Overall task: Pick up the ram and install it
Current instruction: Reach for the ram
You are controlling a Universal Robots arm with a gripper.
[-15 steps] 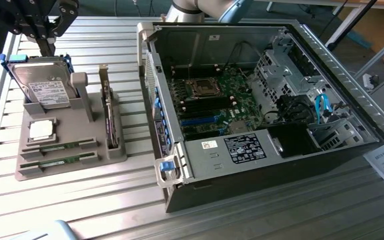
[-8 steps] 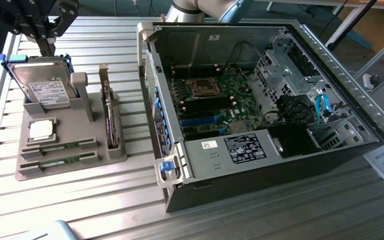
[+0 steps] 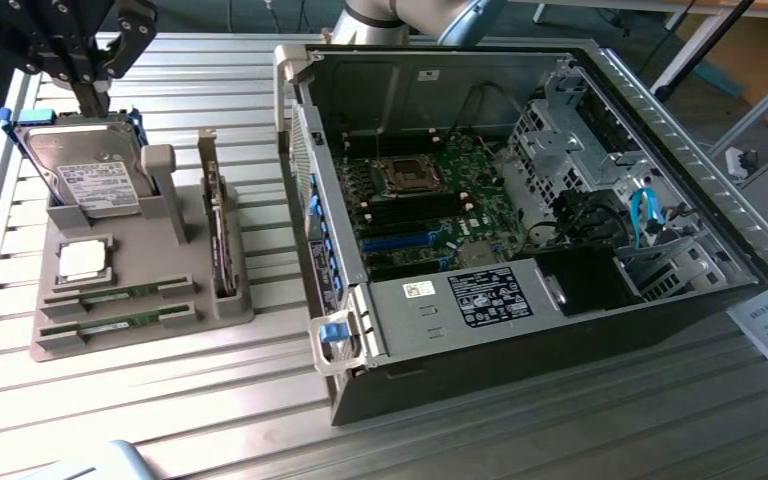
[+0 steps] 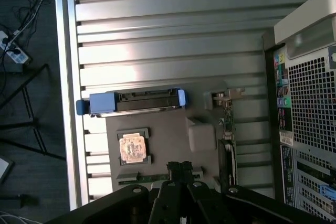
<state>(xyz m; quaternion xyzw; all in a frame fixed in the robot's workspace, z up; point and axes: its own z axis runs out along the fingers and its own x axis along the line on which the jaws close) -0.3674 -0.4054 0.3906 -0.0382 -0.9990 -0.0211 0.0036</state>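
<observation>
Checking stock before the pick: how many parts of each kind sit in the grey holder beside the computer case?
Ram sticks: 2
Hard drive: 1
Processor chip: 1
Expansion card: 1
Total: 5

Thin green ram (image 3: pixel 124 293) sits slotted in grey holder (image 3: pixel 97 345)

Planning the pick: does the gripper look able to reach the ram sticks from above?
Likely yes: the ram sticks lie uncovered in the grey holder's low slots, nothing over them; the shut gripper hangs above the hard drive.
</observation>
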